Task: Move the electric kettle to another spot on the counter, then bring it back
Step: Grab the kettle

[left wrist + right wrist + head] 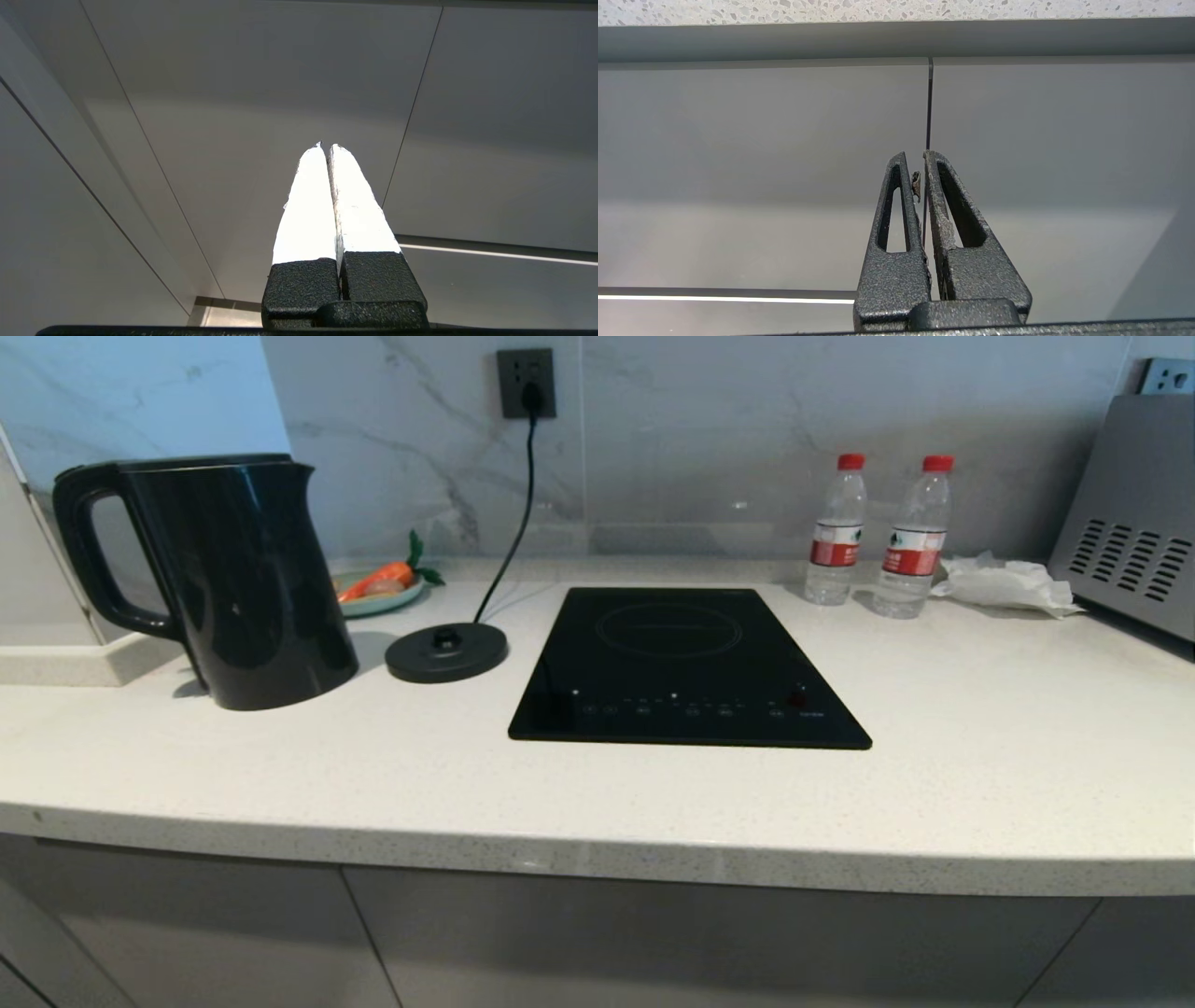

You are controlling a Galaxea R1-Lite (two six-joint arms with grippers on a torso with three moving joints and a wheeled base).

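The glossy black electric kettle [238, 579] stands upright on the off-white speckled counter [597, 803] at the far left, handle pointing left, just left of its round corded base disc [446, 651]. Neither arm shows in the head view. My left gripper [326, 145] hangs shut below the counter, facing grey cabinet fronts with nothing held. My right gripper [914, 153] is parked low too, shut and empty, pointing at a cabinet door seam under the counter's edge [896, 9].
A black induction hob [686, 663] lies in the middle of the counter. Two water bottles [836, 532] and a crumpled tissue [1004, 583] stand behind it to the right, beside a grey appliance [1134, 513]. A plate with a carrot [383, 588] sits behind the kettle.
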